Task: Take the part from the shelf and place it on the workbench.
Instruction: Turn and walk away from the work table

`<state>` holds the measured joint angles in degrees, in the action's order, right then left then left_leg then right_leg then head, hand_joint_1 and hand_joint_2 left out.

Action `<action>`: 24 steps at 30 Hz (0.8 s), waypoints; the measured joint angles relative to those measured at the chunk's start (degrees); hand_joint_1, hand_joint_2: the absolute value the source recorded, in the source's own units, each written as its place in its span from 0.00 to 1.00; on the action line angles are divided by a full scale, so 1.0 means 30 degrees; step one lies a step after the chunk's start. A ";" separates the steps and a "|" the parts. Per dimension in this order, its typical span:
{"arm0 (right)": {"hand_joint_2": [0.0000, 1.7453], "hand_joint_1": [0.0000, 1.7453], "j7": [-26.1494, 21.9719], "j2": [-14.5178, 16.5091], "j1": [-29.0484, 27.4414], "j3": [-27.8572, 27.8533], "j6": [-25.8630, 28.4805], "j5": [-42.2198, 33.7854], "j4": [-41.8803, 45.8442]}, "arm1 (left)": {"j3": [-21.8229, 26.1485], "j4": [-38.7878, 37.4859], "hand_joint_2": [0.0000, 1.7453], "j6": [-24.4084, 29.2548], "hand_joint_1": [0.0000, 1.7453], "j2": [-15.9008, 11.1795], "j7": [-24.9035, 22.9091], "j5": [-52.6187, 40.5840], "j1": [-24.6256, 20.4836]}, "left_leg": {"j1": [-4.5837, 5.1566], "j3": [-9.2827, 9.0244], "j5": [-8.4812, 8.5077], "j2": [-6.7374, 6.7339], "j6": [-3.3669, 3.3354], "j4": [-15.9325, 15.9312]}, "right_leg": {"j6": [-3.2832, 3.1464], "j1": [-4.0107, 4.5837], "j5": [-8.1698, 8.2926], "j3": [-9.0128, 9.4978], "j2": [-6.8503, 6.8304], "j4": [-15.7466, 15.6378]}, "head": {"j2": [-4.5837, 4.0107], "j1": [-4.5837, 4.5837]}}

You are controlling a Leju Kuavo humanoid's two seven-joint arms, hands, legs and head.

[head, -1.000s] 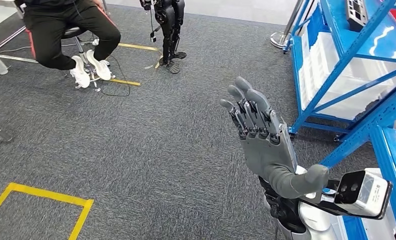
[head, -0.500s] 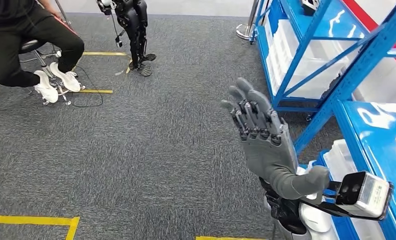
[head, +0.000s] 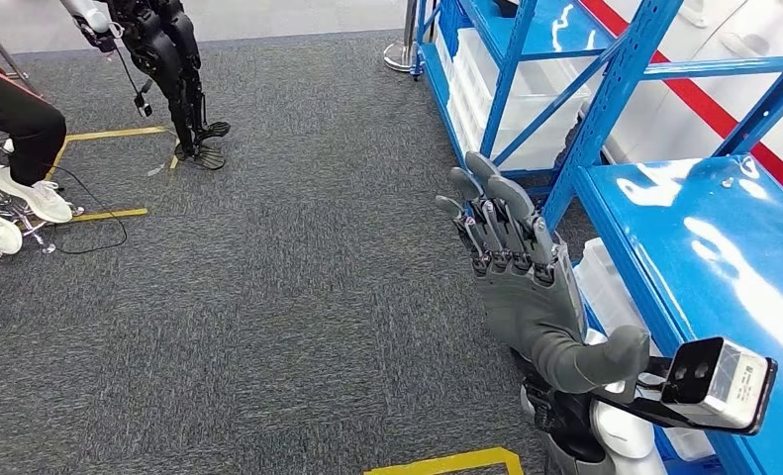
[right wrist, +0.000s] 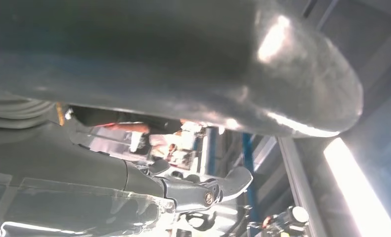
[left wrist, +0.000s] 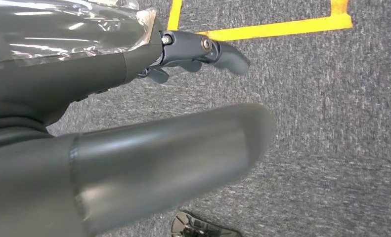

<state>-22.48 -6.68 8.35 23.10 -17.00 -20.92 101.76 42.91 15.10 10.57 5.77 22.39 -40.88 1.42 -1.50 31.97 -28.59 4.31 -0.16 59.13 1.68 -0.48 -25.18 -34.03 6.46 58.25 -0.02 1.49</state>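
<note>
Extending forward with fingers straight and apart, the right hand holds nothing. Just beyond its fingertips stands the blue shelf; the part cannot be identified. Left hand state: open, holding nothing.

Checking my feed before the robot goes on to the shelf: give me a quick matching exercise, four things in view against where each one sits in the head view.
Things:
1. right hand
2. blue shelf
3. seated person's white shoes
4. yellow floor tape

Places:
A. left edge, by a black cable
B. bottom edge, on the grey carpet
C. centre-right, raised, fingers stretched out, holding nothing
D. right side, with pale bins on its low tier

Pairs: 1-C, 2-D, 3-A, 4-B
</note>
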 joint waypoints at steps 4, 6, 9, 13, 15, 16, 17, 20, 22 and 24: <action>0.00 0.00 0.0065 -0.0004 -0.0014 -0.0047 -0.0026 0.0051 0.0033 | 0.0080 0.0231 0.00 -0.0062 0.00 0.0062 -0.0155 -0.0199 -0.0010 | 0.0043 -0.0054 0.0241 -0.0966 -0.0572 -0.0248 | 0.0232 0.0002 -0.0501 -0.0871 -0.0746 0.1126 | 0.0000 0.0093; 0.00 0.00 0.0080 0.0000 -0.0029 -0.0051 -0.0084 0.0066 0.0040 | 0.0148 0.0319 0.00 -0.0155 0.00 0.0062 -0.0228 -0.0315 0.0035 | 0.0135 -0.0035 0.0238 -0.1489 -0.0706 -0.0275 | 0.0097 0.0012 -0.1615 -0.2143 -0.1715 0.3673 | 0.0000 0.0177; 0.00 0.00 0.0098 -0.0004 -0.0152 -0.0057 -0.0136 0.0067 0.0040 | 0.0197 0.0388 0.00 -0.0229 0.00 0.0071 -0.0315 -0.0397 0.0101 | 0.0221 -0.0017 0.0202 -0.2259 -0.0715 -0.0271 | 0.0305 -0.0082 -0.2098 -0.2974 -0.2002 0.5471 | 0.0000 0.0177; 0.00 0.00 0.0102 -0.0022 -0.0168 -0.0078 -0.0173 0.0075 0.0040 | 0.0277 0.0479 0.00 -0.0233 0.00 0.0106 -0.0348 -0.0477 0.0102 | 0.0305 -0.0191 0.0043 -0.3012 -0.0477 -0.0262 | 0.0594 0.0018 -0.0481 -0.0226 -0.3142 0.0658 | 0.0000 0.0167; 0.00 0.00 0.0078 -0.0033 -0.0173 -0.0084 -0.0195 0.0078 0.0040 | 0.0326 0.0508 0.00 -0.0237 0.00 0.0126 -0.0373 -0.0563 0.0101 | 0.0368 -0.0326 -0.0032 -0.3343 -0.0282 -0.0296 | 0.0302 0.0197 -0.0277 0.0110 -0.3225 0.0021 | 0.0000 0.0146; 0.00 0.00 0.0065 -0.0049 -0.0172 -0.0093 -0.0206 0.0074 0.0042 | 0.0344 0.0539 0.00 -0.0239 0.00 0.0142 -0.0382 -0.0599 0.0089 | 0.0348 -0.0395 -0.0058 -0.3531 -0.0184 -0.0333 | 0.0145 0.0219 -0.0218 0.0125 -0.3004 -0.0041 | 0.0000 0.0144; 0.00 0.00 0.0051 -0.0066 -0.0176 -0.0104 -0.0224 0.0071 0.0047 | 0.0352 0.0572 0.00 -0.0242 0.00 0.0166 -0.0388 -0.0630 0.0071 | 0.0295 -0.0409 -0.0126 -0.3565 -0.0082 -0.0311 | 0.0006 0.0135 -0.0168 0.0149 -0.2784 -0.0101 | 0.0000 0.0133; 0.00 0.00 0.0002 -0.0067 -0.0140 -0.0111 -0.0281 0.0038 0.0064 | 0.0361 0.0627 0.00 -0.0275 0.00 0.0235 -0.0388 -0.0729 0.0052 | 0.0153 0.0418 -0.1354 -0.2237 0.0120 0.1588 | -0.0442 -0.0138 -0.0059 0.0271 -0.2203 -0.0258 | 0.0000 0.0069; 0.00 0.00 -0.0009 -0.0058 -0.0144 -0.0098 -0.0290 0.0029 0.0051 | 0.0397 0.0627 0.00 -0.0282 0.00 0.0246 -0.0390 -0.0747 0.0112 | 0.0142 0.1705 -0.2477 -0.1504 0.0169 0.4145 | -0.0593 -0.0084 -0.0055 0.0260 -0.1801 -0.0254 | 0.0000 0.0029; 0.00 0.00 -0.0009 -0.0062 -0.0157 -0.0089 -0.0291 0.0031 0.0020 | 0.0441 0.0627 0.00 -0.0282 0.00 0.0248 -0.0390 -0.0747 0.0172 | 0.0138 0.2372 -0.2423 -0.1377 0.0165 0.5110 | -0.0624 -0.0039 -0.0050 0.0275 -0.1314 -0.0241 | 0.0000 0.0029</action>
<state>-22.51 -6.86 7.88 22.84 -17.88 -20.83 101.81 44.23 16.98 9.73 6.51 21.22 -43.12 1.94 -1.09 39.08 -35.86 0.18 0.34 74.46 -0.19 -0.60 -25.33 -33.21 2.52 57.53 -0.02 1.58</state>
